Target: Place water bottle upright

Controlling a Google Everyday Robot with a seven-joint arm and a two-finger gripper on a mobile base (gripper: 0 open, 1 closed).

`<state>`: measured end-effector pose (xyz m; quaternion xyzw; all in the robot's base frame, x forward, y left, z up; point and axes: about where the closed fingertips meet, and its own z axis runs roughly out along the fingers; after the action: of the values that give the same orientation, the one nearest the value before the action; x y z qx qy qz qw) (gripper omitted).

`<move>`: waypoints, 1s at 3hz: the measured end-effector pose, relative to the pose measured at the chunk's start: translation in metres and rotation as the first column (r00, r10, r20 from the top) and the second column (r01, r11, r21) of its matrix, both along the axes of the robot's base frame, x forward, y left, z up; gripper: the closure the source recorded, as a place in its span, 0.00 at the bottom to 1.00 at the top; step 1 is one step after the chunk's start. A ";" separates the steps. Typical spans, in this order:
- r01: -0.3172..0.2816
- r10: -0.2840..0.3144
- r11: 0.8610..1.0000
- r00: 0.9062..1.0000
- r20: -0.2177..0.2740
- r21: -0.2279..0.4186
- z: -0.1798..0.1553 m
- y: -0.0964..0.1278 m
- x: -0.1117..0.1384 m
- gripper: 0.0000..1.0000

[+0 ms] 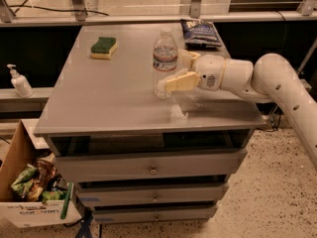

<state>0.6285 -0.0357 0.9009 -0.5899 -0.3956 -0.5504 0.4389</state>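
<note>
Stretching level over the table (109,100), gripper (174,70) around upright water bottle (165,56)

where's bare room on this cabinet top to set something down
The widest bare patch is the left front of the cabinet top, bordered by the sponge behind and the water bottle to the right. The middle right is crowded: the hand sits at the bottle, with the arm across and a snack bag behind.

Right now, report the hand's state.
Hand: open around the upright bottle, above the table, toward its right side.
</note>
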 end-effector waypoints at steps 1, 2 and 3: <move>0.005 -0.005 1.000 1.000 -0.002 -0.007 0.001 -0.003 -0.002 0.00; 0.027 -0.027 1.000 1.000 0.000 -0.016 0.006 -0.017 -0.007 0.00; 0.069 -0.069 0.997 0.998 0.007 -0.038 0.016 -0.045 -0.020 0.00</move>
<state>0.6090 -0.0810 0.9170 -0.6101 -0.3867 -0.5590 0.4071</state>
